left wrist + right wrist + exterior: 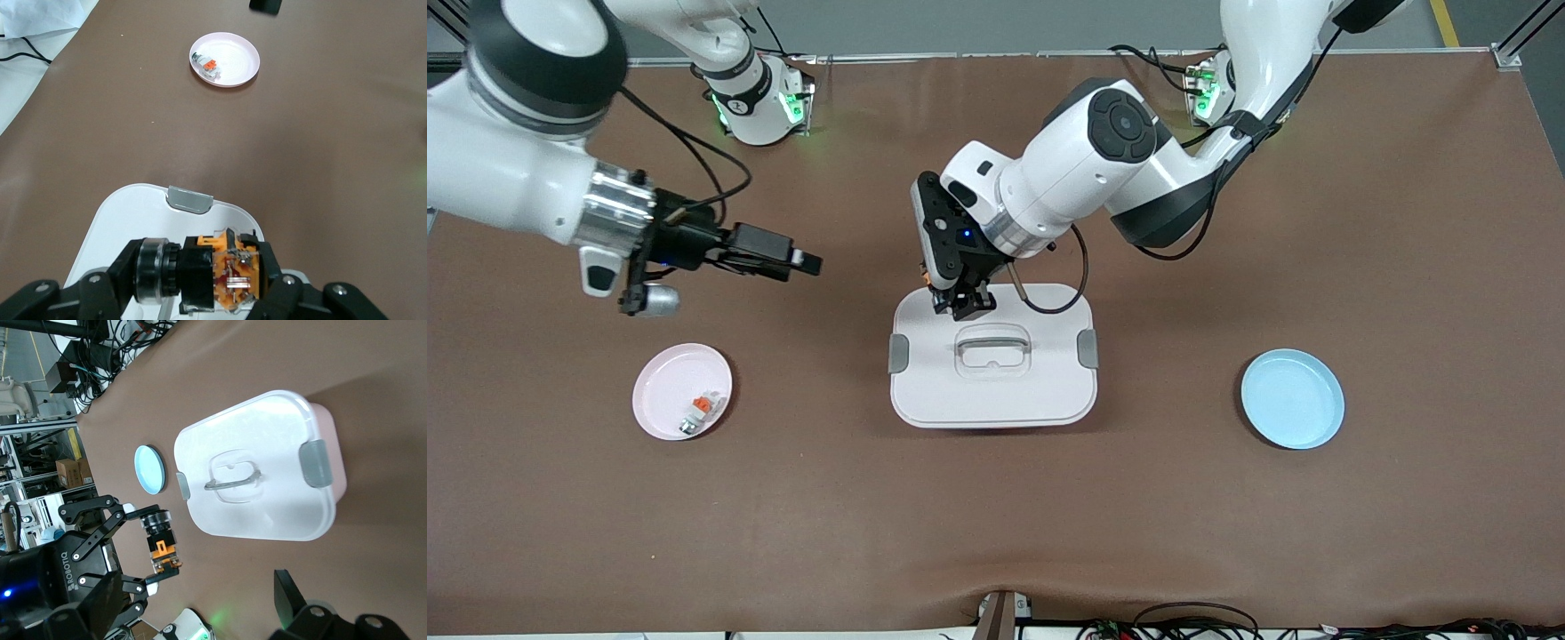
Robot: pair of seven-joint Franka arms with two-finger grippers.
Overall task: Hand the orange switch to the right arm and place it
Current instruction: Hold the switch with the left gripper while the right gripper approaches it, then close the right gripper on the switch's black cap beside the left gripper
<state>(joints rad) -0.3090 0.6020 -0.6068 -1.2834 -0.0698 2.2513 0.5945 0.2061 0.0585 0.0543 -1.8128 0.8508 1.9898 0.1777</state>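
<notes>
The orange switch has a black body, a silver ring and an orange end. My left gripper is shut on it, one finger at each end. In the front view the left gripper hangs over the edge of the white lidded box that lies nearer the robots' bases. My right gripper is open and empty, up in the air beside the box toward the right arm's end, pointing at the left gripper. The right wrist view shows the held switch some way off from one of its own fingertips.
A pink plate toward the right arm's end holds a small white-and-orange piece. A light blue plate lies toward the left arm's end. The box has grey clips and a grey handle on its lid. Brown cloth covers the table.
</notes>
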